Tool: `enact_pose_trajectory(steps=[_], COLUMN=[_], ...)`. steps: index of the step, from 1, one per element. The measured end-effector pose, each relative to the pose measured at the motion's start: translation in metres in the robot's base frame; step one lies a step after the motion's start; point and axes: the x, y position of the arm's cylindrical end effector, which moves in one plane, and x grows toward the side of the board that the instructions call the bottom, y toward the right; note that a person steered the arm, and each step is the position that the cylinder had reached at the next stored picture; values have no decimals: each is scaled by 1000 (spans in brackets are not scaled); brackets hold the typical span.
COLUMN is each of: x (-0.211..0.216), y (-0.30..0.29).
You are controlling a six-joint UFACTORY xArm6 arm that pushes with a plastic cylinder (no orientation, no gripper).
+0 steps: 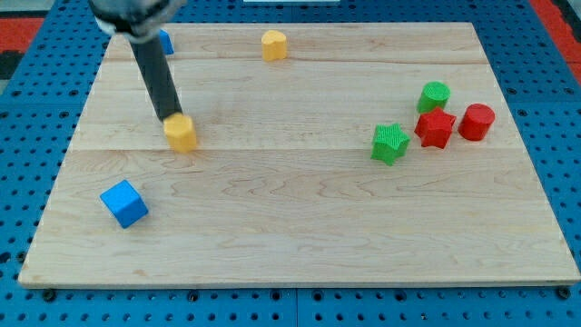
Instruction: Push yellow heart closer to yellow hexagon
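Observation:
A yellow hexagon block [182,133] lies at the view's left of the wooden board [300,227]. A yellow heart block [274,44] sits near the view's top edge, right of and above the hexagon. My tip [171,118] is at the hexagon's upper left edge, touching it or nearly so. The rod rises from there to the view's top left.
A blue cube [123,203] lies at the lower left. A blue block [165,42] is partly hidden behind the rod at the top left. At the right are a green star [390,143], a green cylinder [434,95], a red star [436,128] and a red cylinder [477,122].

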Motion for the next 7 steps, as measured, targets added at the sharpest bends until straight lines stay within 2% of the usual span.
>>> enact_pose_trajectory(steps=[2,3,4,5,6,7], x=[15,46,42,-43,-104,-193], y=[50,-9,-12,47,162,254])
